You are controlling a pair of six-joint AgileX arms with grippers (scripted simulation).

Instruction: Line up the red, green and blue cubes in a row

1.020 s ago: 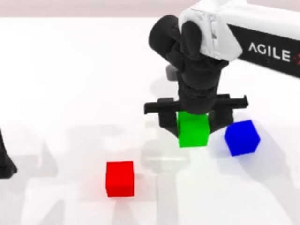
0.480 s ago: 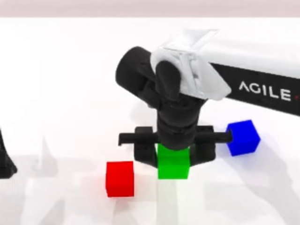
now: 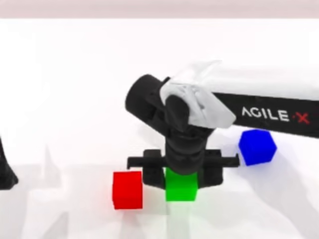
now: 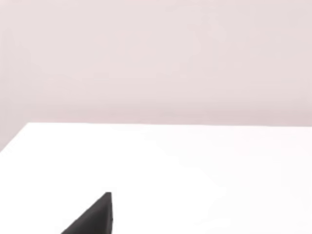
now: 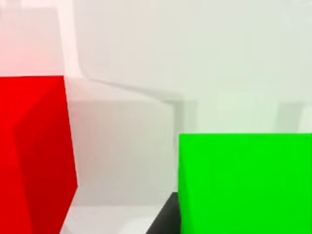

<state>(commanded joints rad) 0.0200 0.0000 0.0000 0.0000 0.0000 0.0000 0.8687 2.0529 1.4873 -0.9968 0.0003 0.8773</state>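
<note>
- Sitting between the two dark fingers of your right gripper (image 3: 181, 175), the green cube (image 3: 181, 185) is in the lower middle of the top view, and the fingers pinch it from either side.
- You can see the same green cube (image 5: 245, 183) filling the lower right of the right wrist view, with a dark finger (image 5: 165, 217) showing at its lower edge.
- Look just to its left in the top view and you find the red cube (image 3: 127, 189), close beside the green one with a narrow gap of table between them; the two sit roughly level with each other.
- In the right wrist view the red cube (image 5: 34, 153) fills the left side, apart from the green one.
- You will find the blue cube (image 3: 257, 147) to the right of the green cube and higher in the top view, turned at an angle to the other two and lying just below the white forearm.
- Your right arm (image 3: 269, 107) reaches in from the right edge of the top view, its white link running leftward to a black wrist that bends down over the green cube, with the gripper's crossbar running left to right above the cube.
- Your left arm (image 3: 5, 172) shows only as a dark sliver at the left edge of the top view, well apart from the cubes.
- You cannot tell from the left wrist view how the left gripper's fingers stand; it shows bare white table (image 4: 195, 175) and one dark tip at the bottom.
</note>
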